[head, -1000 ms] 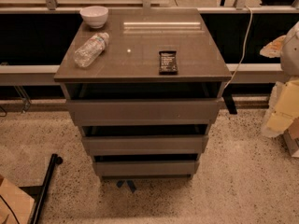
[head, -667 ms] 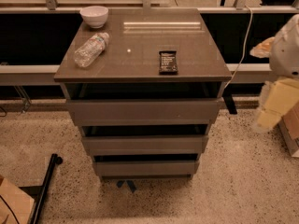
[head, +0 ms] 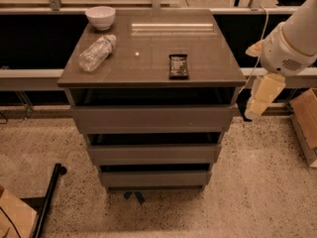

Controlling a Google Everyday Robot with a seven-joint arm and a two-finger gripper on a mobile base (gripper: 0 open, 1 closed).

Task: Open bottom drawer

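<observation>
The bottom drawer (head: 154, 178) is the lowest and narrowest of three flat grey-brown fronts on the cabinet (head: 148, 43). Its front sits back under the middle drawer (head: 153, 153), with a dark gap above it. The top drawer (head: 151, 118) is the widest. My gripper (head: 256, 107) hangs from the white arm (head: 292, 38) at the right of the cabinet, about level with the top drawer. It is apart from the cabinet and well above the bottom drawer.
On the cabinet top lie a white bowl (head: 100, 17), a plastic bottle (head: 97, 52) on its side and a dark snack bar (head: 178, 66). A cardboard box (head: 306, 123) stands at the right. A black pole (head: 48, 202) and cardboard (head: 15, 217) lie at the lower left.
My arm and gripper have moved left and further into view, closer to the cabinet's right side. The drawers have not moved.
</observation>
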